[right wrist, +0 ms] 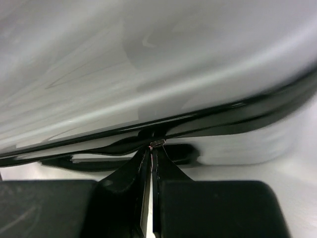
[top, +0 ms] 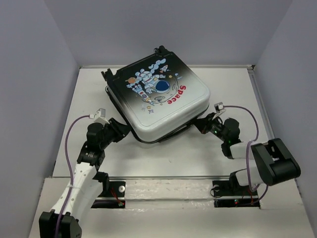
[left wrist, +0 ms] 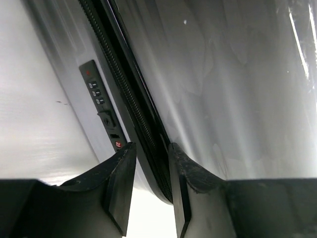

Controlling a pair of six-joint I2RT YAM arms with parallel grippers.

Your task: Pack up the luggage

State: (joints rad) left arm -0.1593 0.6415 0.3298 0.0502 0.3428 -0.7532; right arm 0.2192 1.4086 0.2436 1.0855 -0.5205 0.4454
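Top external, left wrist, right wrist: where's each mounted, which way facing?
Top external: above, behind the robot, looking down at the luggage on the table; left gripper and right gripper show.
Left wrist: on left arm, facing along luggage's zipper seam and combination lock; own fingers straddle the seam.
Right wrist: low, facing the shell's rim; own fingers closed.
Both wrist views share the white shell and dark seam.

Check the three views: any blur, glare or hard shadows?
Top view: sharp, evenly lit, soft shadow under the suitcase. Left wrist view: its shell soft-focus with pale reflections, zipper crisp enough. Right wrist view: shell smeared, bright reflection bands.
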